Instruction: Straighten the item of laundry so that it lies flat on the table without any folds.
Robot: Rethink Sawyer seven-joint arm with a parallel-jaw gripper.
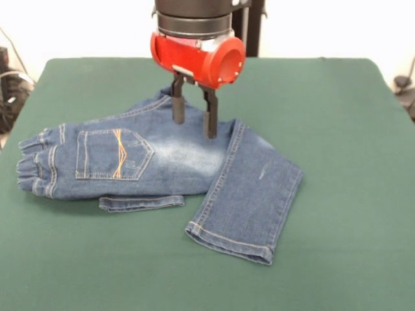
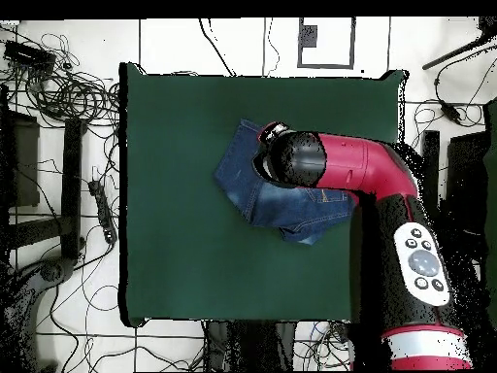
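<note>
Gripper [image 1: 193,120] spread over jeans [image 1: 162,165] (folded)

This looks like a robotics lab rather than a home. A red and black robot arm [image 2: 388,209] reaches over a table [image 2: 175,194] covered in dark green cloth, standing on a pale tiled floor [image 2: 175,44]. Tangles of black cables [image 2: 53,83] and dark stands [image 2: 73,175] crowd the floor around it, with white walls behind
</note>
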